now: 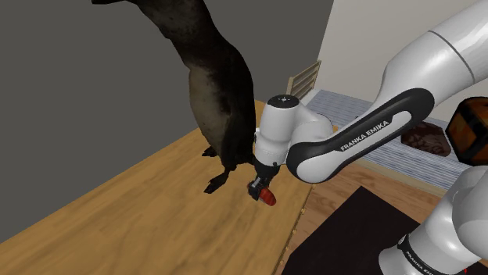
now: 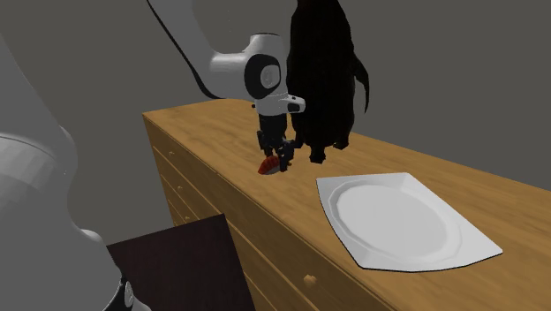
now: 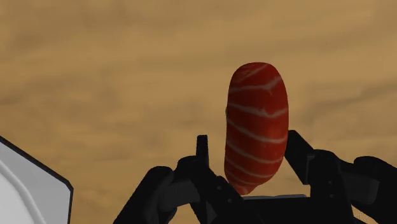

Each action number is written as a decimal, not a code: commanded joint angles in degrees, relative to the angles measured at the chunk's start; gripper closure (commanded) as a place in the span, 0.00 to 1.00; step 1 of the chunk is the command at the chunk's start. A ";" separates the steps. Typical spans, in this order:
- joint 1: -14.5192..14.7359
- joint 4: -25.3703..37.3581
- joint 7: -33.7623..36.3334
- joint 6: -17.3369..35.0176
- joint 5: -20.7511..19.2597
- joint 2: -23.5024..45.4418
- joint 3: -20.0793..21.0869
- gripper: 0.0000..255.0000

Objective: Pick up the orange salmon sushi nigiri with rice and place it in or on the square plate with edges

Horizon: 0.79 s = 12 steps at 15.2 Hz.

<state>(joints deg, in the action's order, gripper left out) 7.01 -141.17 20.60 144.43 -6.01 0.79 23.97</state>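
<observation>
Lettering "FRANKA EMIKA" on white forearm (image 1: 367,133). Black gripper (image 3: 248,145) clamped on salmon nigiri (image 3: 256,124): oblong, glossy orange-red, white stripes, over wood-grain dresser top (image 1: 117,211). White square plate (image 2: 397,225), raised rim, well apart to gripper's side. Dark penguin-shaped figure (image 1: 211,86) just behind gripper. Front edge of top close by; bare wood between gripper and plate.

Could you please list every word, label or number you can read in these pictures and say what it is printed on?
"FRANKA EMIKA": white letters on the arm's black forearm band.
Marks on the arm's lower link: too small to read.
</observation>
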 commanded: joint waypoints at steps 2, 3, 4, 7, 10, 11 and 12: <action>0.10 0.00 -0.05 -0.11 -0.04 0.17 0.12 1.00; 0.12 -0.01 -0.01 -0.10 -0.04 0.17 0.13 1.00; 0.12 -0.03 -0.01 -0.10 -0.03 0.16 0.14 1.00; 0.10 0.10 -0.04 -0.17 -0.05 0.21 0.12 1.00; 0.14 0.16 -0.50 -0.92 0.58 -0.56 0.15 1.00; 0.16 0.34 -0.94 -1.71 1.15 -1.26 0.18 1.00; 0.19 0.52 -1.36 -2.50 1.69 -1.94 0.19 1.00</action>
<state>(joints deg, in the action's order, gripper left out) 7.17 -140.79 19.68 142.49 -4.79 -0.50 24.13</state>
